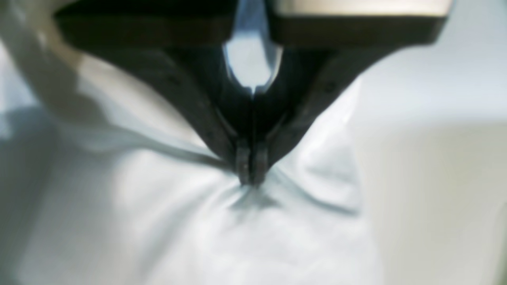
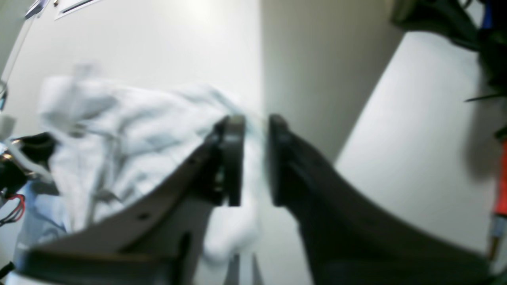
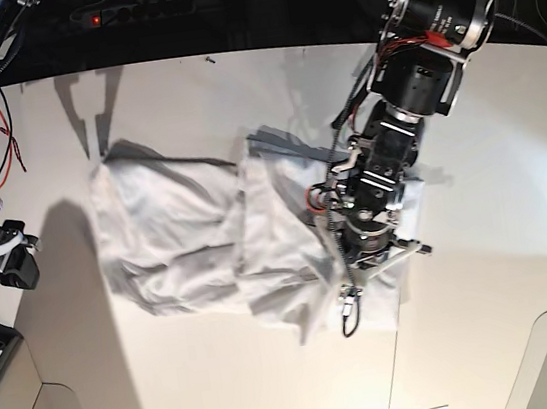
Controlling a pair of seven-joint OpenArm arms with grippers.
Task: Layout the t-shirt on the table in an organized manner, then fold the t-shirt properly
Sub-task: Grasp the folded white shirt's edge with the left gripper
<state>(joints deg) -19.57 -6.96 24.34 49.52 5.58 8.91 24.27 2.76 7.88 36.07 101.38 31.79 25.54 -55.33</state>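
On a white counter (image 3: 484, 268), a crumpled white t-shirt (image 3: 198, 245) lies spread but rumpled, its right-hand portion bunched beneath the left gripper (image 1: 250, 174), which is clenched on a pinch of fabric that radiates creases from its tips. The right gripper (image 2: 256, 158) hangs with its jaws parted and nothing clearly held, blurred cloth showing through the gap. The risk, judged from here: a pull on so small a pinch could slip free, or drag the whole shirt sideways into a tighter heap, since no other point is anchored. Only the left wrist view shows the pinch itself. Only the base view shows the garment's overall sprawl and the overlapping folds near its middle. The right wrist view alone reveals that gripper's open jaws, barely visible at the base view's left edge.
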